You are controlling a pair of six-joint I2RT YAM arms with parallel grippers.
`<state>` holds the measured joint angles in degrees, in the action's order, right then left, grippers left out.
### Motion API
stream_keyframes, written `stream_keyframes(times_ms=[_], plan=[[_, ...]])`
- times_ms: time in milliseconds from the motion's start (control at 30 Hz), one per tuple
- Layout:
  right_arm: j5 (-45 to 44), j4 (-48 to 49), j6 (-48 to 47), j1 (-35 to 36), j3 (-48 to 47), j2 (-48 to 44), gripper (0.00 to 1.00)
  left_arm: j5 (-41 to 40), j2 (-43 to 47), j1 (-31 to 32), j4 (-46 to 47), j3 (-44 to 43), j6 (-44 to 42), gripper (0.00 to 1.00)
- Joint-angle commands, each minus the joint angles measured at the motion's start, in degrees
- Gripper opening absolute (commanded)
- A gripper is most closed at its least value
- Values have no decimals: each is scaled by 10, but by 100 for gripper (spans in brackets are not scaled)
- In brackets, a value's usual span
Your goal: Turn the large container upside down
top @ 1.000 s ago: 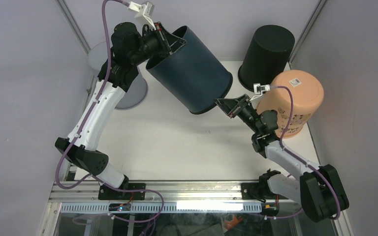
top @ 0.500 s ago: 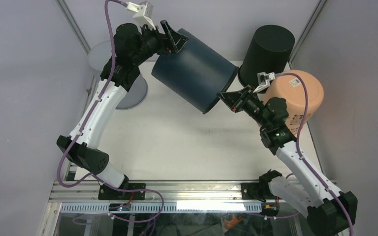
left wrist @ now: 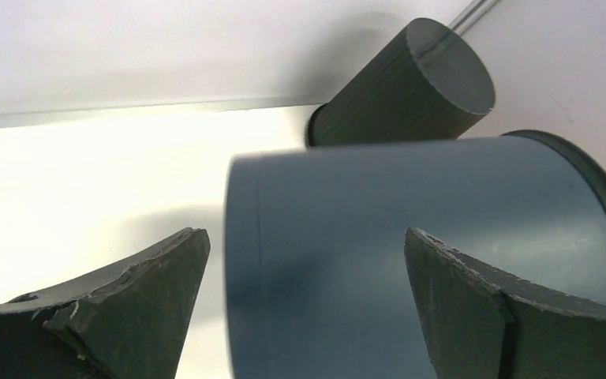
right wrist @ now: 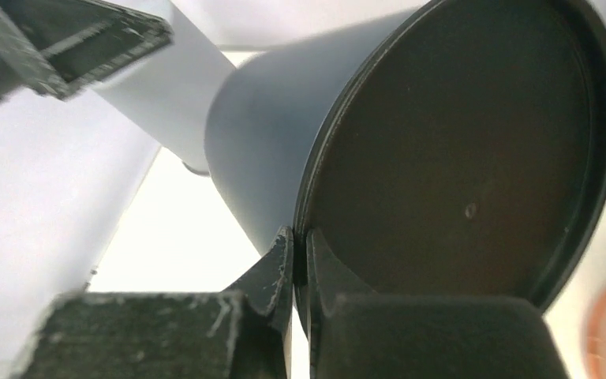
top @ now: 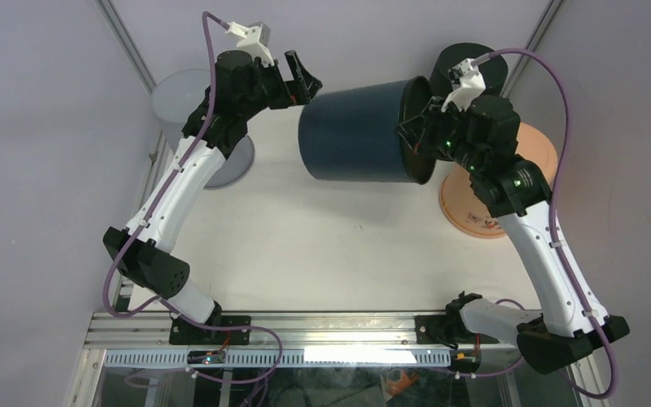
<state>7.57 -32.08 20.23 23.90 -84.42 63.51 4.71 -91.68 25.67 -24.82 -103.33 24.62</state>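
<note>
One hold remains: the large container [top: 352, 131], sideways above the far middle of the table [top: 305, 246], is pinched at its right rim by the right gripper [top: 411, 136]. The left gripper [top: 305, 76] is now spread wide, released. The turn is judged half done.

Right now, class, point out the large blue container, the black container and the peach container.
large blue container [top: 352, 136], top view, side wall
black container [left wrist: 387, 103], left wrist view, side wall
peach container [top: 466, 210], top view, near edge
</note>
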Motion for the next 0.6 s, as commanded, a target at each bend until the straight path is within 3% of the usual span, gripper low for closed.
stream_keyframes(times_ms=[0, 300, 400, 567], plan=[[-39, -45, -89, 3, -77, 6, 0, -36, 53, -29, 30, 23, -7, 99], [36, -42, -112, 22, -91, 39, 0, -40, 76, -47, 30, 64, 0, 99], [20, -29, -109, 88, -82, 64, 0, -35, 79, -47, 30, 70, 5, 99], [-91, -4, -148, 226, -52, 96, 0, -38, 90, -47, 30, 79, 3, 99]])
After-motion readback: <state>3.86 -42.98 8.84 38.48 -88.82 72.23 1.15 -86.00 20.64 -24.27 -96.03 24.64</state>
